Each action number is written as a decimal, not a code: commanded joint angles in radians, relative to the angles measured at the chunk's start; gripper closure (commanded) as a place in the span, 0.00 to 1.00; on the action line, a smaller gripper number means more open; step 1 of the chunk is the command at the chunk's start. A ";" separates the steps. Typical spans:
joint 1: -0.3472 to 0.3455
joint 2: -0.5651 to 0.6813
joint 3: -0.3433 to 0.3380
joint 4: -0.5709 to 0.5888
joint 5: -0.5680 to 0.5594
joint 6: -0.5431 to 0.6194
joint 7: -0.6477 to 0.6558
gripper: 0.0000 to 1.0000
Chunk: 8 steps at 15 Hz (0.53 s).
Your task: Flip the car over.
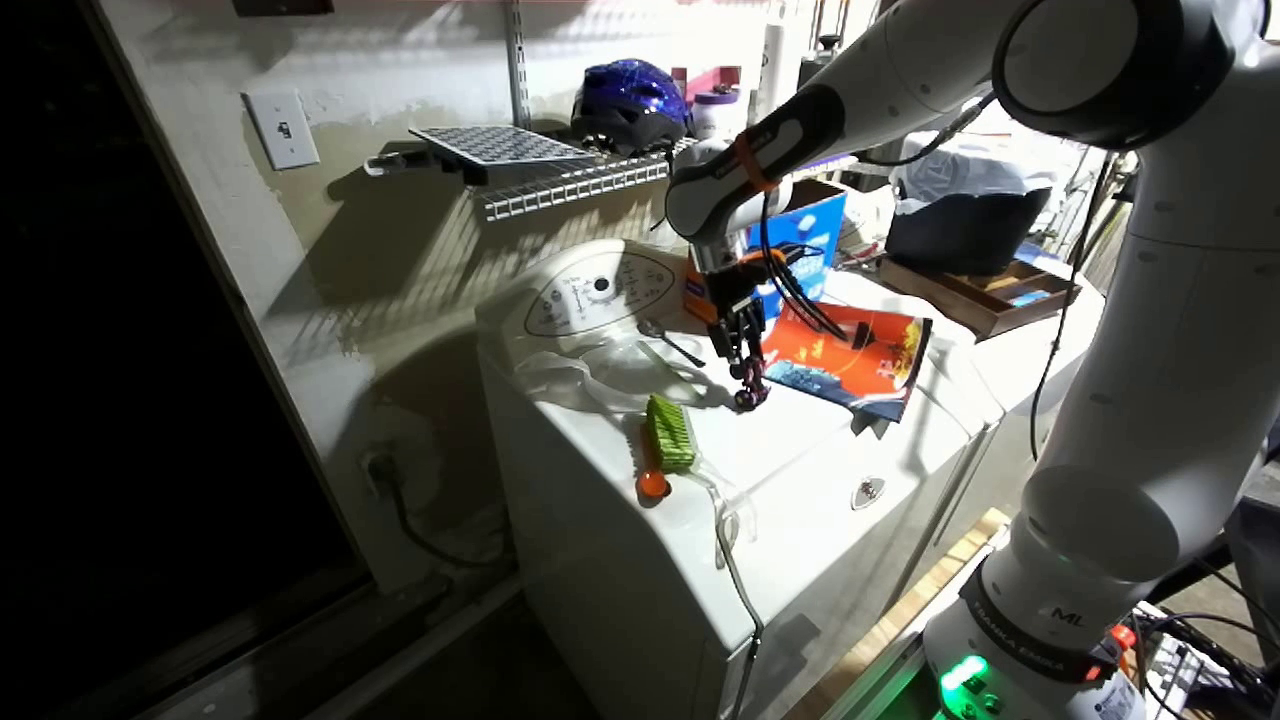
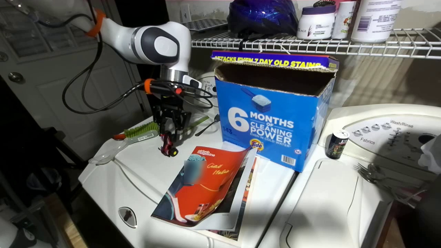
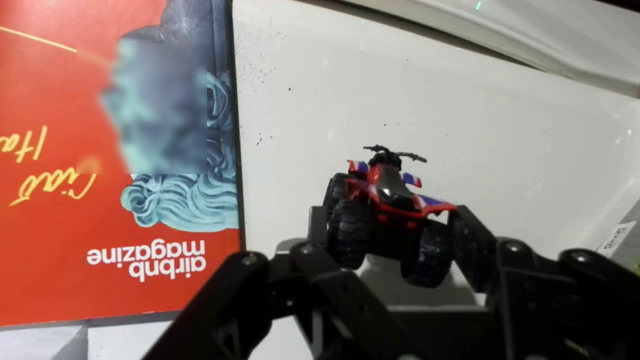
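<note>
The car is a small red and black toy quad bike with fat black wheels and dark handlebars. In the wrist view it sits tilted between my gripper's fingers, with its rear wheels toward the palm. The fingers press on its two sides. In both exterior views the car hangs on end below my gripper, close to the white washer top. I cannot tell whether its lower end touches the surface. The fingers partly hide its wheel sides.
An orange-red magazine lies beside the car. A green brush with an orange scoop lies toward the front edge. A blue Tide box stands behind. A dark spoon and a wire shelf are at the back.
</note>
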 commanded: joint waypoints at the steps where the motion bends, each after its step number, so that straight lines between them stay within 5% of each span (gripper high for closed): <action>1: 0.011 -0.019 0.012 -0.036 -0.005 0.010 -0.013 0.63; 8: 0.017 -0.038 0.011 -0.050 -0.021 0.037 0.010 0.63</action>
